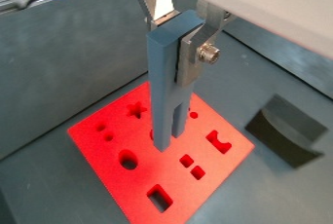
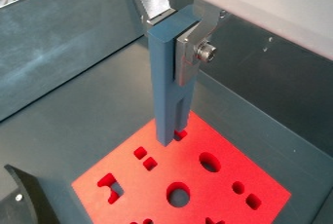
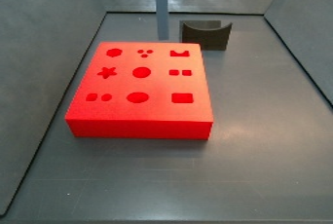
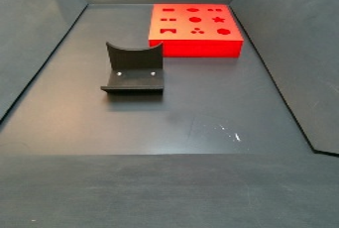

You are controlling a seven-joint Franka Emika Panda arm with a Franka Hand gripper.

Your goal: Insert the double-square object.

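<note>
My gripper [image 1: 164, 142] holds a long blue piece hanging straight down over the big flat red block [image 1: 143, 184]. Its lower end hovers above the block's middle, between the star cut-out and the pair of small square cut-outs [image 1: 193, 166]. The jaws stand closed on the blue piece. The double-square object is this blue piece, clearly visible against the red block. The gripper [image 2: 170, 135] and block [image 2: 136, 184] show in both wrist views. In a side view the blue piece comes down above the block's [image 3: 136, 128] far edge.
A dark grey block with a curved notch [image 3: 205, 35] sits on the floor beyond the red block's far right corner, also in a side view [image 4: 133, 70]. Grey walls [image 3: 53, 33] enclose the floor on all sides. The red block [image 4: 196, 46] lies near one wall.
</note>
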